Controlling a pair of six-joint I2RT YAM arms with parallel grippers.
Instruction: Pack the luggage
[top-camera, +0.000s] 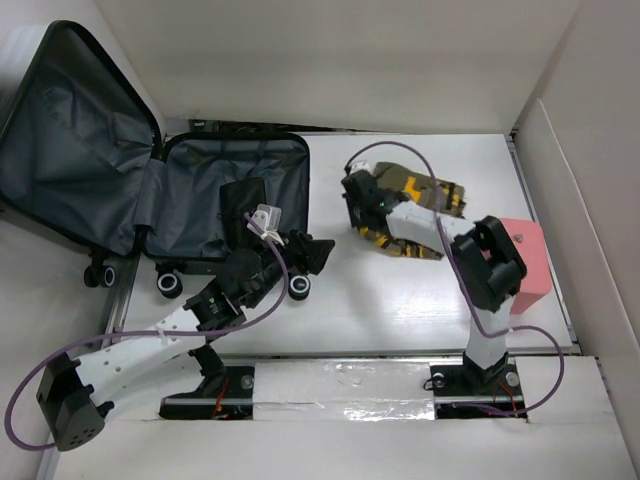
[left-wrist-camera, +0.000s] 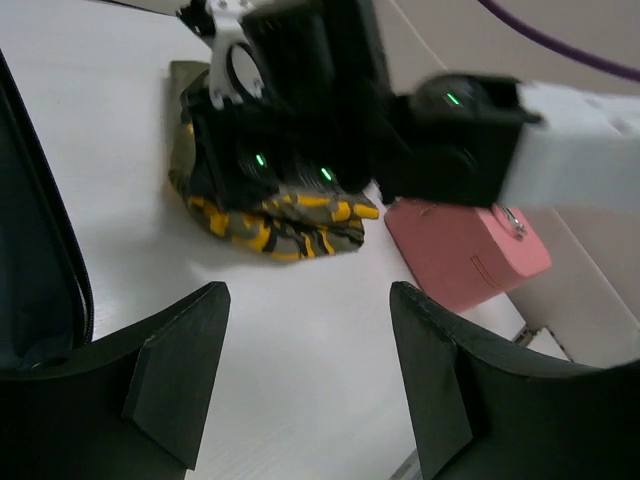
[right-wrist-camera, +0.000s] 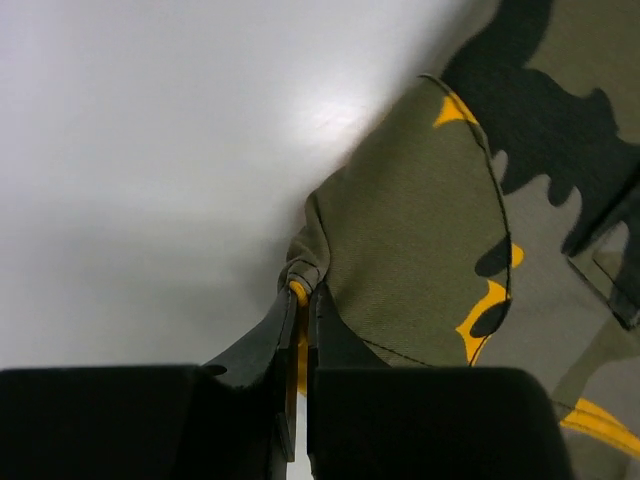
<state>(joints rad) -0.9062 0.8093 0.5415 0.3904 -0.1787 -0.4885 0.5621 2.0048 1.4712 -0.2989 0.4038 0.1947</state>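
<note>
Overhead view: luggage (top-camera: 190, 200) lies open at the far left corner of the desk (top-camera: 400, 300). Its lid stands tilted up at the left and its base lies flat on the desk, grey lining exposed, black wheels facing the arms. A black pouch (top-camera: 243, 205) lies in the base compartment, towards its right side.

Left pincer (top-camera: 315, 255): just beside the near right corner of the luggage base, by the wheel. In the left wrist view its fingers (left-wrist-camera: 180, 370) stand apart with only bare desk between them; it grips nothing. The dark luggage edge (left-wrist-camera: 40, 260) sits at the left of that view.

Right pincer (right-wrist-camera: 299, 330): fingers together, clamped on a small fold at the edge of the camouflage cloth (right-wrist-camera: 420, 230). The pinched fold sits right at the fingertips, with white desk surface (right-wrist-camera: 150, 150) to the left of it.

The camouflage cloth (top-camera: 425, 195) lies folded on the desk, right of the luggage and apart from it: olive with black and yellow patches. The right pincer (top-camera: 362, 215) sits over its left end.

A pink box (top-camera: 535, 255) is on the desk near the right wall, behind the right arm's elbow.
</note>
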